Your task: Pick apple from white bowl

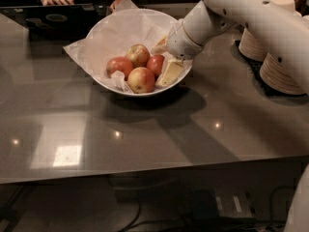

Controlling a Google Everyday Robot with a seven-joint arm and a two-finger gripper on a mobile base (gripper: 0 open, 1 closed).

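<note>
The white bowl (104, 42), lined with crinkled white paper, stands at the back middle of the grey table. It holds several apples. The deep red apple (155, 64) lies at the right of the pile. An apple with a yellow-green side (138, 54) lies behind it, and orange-red apples (141, 79) lie in front and to the left. My gripper (164, 59) reaches into the bowl from the right, just right of the red apple. Its cream fingers (170, 72) are spread apart, one behind and one in front of the apple's right side, holding nothing.
Stacks of beige paper plates (277, 66) stand at the right, under my white arm (251, 13). A black laptop (53, 18) and a person's hands (55, 0) are at the back left. The table's front edge (145, 175) runs across the lower view.
</note>
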